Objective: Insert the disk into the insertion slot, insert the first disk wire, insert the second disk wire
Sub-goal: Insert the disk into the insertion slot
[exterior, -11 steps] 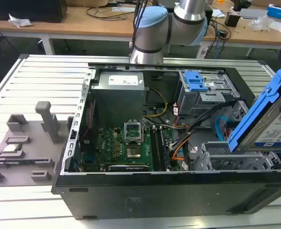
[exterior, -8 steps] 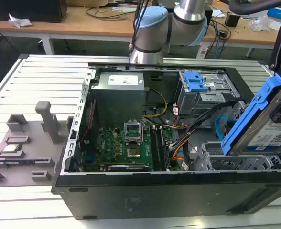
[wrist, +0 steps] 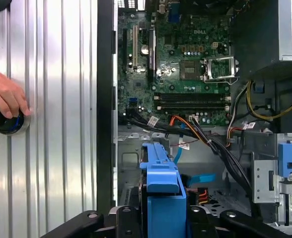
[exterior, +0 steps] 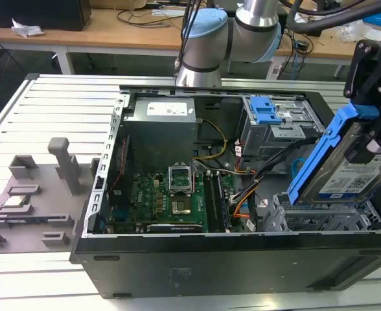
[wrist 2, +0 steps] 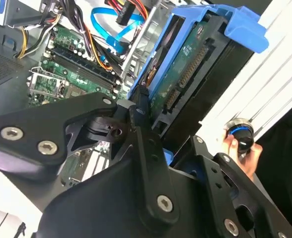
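In the exterior view my gripper [exterior: 373,133] is shut on the disk [exterior: 346,172], a silver drive with a white label in a bright blue caddy. The disk hangs tilted, its lower end just above the insertion slot [exterior: 307,219], a perforated silver cage in the open case's near right corner. In both wrist views the black fingers [wrist 2: 142,119] clamp the caddy [wrist: 163,198] from both sides. The first disk wire [exterior: 242,197], an orange, red and black bundle [wrist: 184,122], lies loose beside the slot. The second disk wire [exterior: 299,170], a light blue cable [wrist 2: 104,27], curls behind the disk.
A taller grey cage with blue tabs [exterior: 271,116] stands behind the slot. The motherboard [exterior: 171,197] and power supply [exterior: 161,126] fill the case's left half. A grey fixture [exterior: 32,194] sits on the slatted table. A person's hand [wrist: 4,96] rests on a black knob [wrist: 4,123] beside the case.
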Available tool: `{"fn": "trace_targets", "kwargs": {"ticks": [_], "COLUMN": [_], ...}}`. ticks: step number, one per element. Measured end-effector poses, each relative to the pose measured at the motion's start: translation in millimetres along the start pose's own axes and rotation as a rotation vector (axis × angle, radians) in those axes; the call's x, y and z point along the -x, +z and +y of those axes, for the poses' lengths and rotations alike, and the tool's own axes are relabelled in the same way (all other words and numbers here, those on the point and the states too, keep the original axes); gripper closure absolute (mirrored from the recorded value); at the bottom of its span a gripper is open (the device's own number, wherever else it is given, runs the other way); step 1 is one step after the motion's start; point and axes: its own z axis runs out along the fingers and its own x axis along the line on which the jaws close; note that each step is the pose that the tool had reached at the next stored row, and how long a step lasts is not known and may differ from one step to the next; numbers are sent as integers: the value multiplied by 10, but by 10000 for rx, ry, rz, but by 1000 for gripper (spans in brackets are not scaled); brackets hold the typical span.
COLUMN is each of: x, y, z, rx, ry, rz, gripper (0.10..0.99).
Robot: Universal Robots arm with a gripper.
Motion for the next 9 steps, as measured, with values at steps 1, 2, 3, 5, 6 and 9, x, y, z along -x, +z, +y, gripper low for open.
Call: {"fn": "trace_targets", "kwargs": {"ticks": [1,2,3,5,6,9], "x": [13,22,26,34,42,56], "y": [26,61,83,120,140,191], "z": [1,7,11,20,20,19], "rx": [0,0,0,0,0,0], "ry": [6,9,9,9,8,10], "rz": [0,-2,-1,1,1,-1], "gripper": [725,725,725,725,725,725]}}
